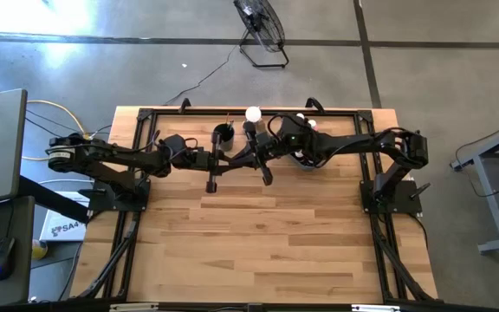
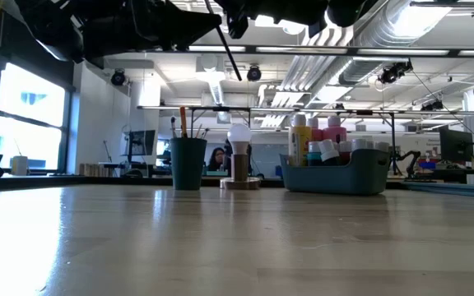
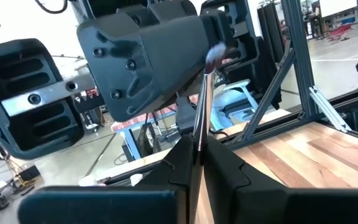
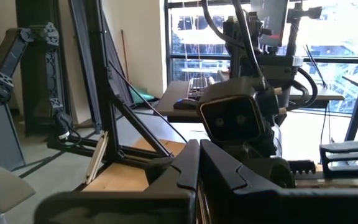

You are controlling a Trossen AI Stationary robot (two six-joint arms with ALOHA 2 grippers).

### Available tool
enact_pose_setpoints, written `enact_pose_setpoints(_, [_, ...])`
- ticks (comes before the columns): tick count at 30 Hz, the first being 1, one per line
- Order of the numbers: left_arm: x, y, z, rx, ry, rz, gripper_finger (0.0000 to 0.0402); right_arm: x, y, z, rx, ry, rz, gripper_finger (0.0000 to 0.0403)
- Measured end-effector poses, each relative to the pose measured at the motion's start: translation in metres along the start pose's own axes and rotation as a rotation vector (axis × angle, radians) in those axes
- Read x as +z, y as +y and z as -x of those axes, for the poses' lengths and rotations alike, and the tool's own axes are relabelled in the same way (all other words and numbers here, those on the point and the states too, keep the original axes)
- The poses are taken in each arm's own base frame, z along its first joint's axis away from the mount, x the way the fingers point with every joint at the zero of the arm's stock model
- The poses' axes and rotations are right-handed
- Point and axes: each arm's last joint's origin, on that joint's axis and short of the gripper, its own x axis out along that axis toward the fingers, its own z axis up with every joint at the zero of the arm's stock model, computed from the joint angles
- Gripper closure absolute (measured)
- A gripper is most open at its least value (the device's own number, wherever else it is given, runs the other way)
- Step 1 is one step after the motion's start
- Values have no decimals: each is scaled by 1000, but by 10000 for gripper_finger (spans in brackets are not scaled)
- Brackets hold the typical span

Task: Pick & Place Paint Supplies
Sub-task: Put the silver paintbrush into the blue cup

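Though hidden from above, left pincer [image 3: 197, 163] grips brush [image 3: 202, 106]; right pincer [image 4: 197, 163] closed.

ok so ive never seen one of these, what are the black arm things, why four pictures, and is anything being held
They are two robot arms bolted at a wooden table, each ending in a two-finger gripper. One picture looks straight down from above, one looks level across the tabletop, and two come from cameras on the arms' wrists.

At the far edge of the table stand a dark cup with brushes in it, a lamp with a white bulb, and a grey-blue bin holding paint bottles.

The two grippers meet in mid-air above the table. The left gripper is shut on a thin brush, bristles pointing away from it. The right gripper is also shut, and seems to grip the same brush, though I cannot be sure.
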Motion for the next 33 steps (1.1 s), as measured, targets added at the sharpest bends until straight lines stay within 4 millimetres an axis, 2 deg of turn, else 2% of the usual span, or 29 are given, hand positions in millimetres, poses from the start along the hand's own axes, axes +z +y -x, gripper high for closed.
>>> enact_pose_setpoints(4, [-1,0,0,0,9,3,378,1,0,0,-5,-11,7,378])
enact_pose_setpoints(8, [-1,0,0,6,16,5,380,10,2,4,-12,-29,19,336])
enact_pose_setpoints(13, [0,2,2,52,42,-8,388,31,5,27,-39,29,12,285])
enact_pose_setpoints(17, [-1,5,5,186,137,-56,386,42,9,50,-72,137,-48,274])
enact_pose_setpoints(23, [7,11,11,351,184,-113,385,41,15,78,-104,335,-92,300])
enact_pose_setpoints(27, [9,26,21,449,221,-106,385,29,20,81,-108,425,-102,338])
enact_pose_setpoints(33, [-2,61,43,440,243,48,385,-1,26,80,-81,435,-97,386])
